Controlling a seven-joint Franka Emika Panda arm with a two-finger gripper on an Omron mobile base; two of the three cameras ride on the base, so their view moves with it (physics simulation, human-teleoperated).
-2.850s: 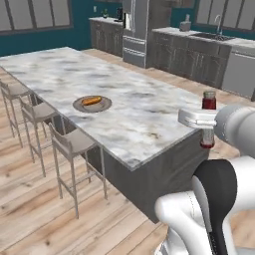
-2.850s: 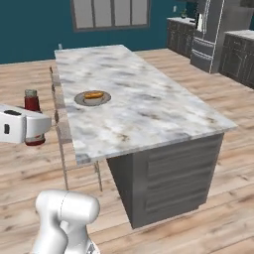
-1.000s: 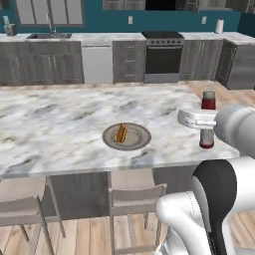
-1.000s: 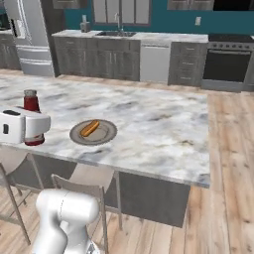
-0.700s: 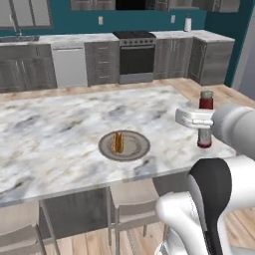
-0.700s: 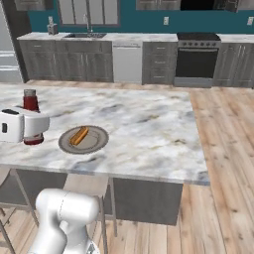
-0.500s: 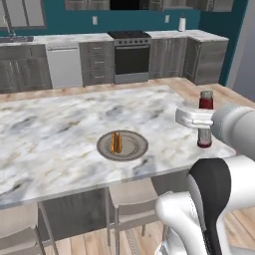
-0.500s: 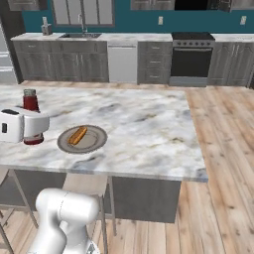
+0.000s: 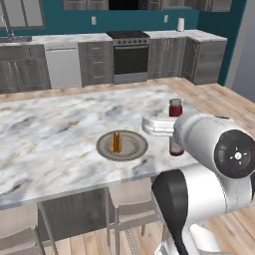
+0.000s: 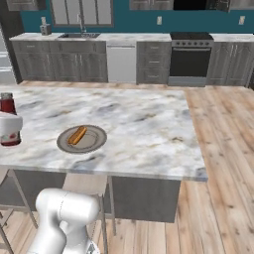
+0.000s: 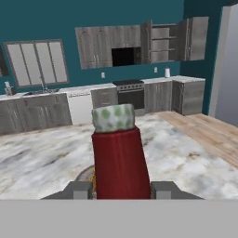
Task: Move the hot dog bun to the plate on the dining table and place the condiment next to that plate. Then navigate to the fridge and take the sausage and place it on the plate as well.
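Observation:
My gripper (image 11: 120, 190) is shut on the condiment (image 11: 118, 162), a slim red bottle with a pale cap, held upright. It hangs over the near right part of the dining table (image 9: 60, 129). The condiment (image 9: 175, 130) stays a little right of the plate (image 9: 134, 147), apart from it. The hot dog bun (image 9: 116, 142) lies in the middle of that round grey-tan plate. From the right base camera, the condiment (image 10: 7, 105) and gripper (image 10: 10, 130) sit at the left edge, left of the plate (image 10: 94, 141) and bun (image 10: 76, 135). The sausage is out of view.
Stools (image 9: 132, 209) are tucked under the table's near edge. Grey cabinets, a dishwasher (image 9: 62, 67) and a stove (image 9: 130, 57) line the back wall. A sink (image 10: 79, 35) sits on the far counter. A sliver of the fridge (image 10: 3, 64) shows at the far left.
The base has driven and turned, so the whole kitchen has slid across both base views. The plate with the bun sits nearer the arm. The grip on the bottle is unchanged.

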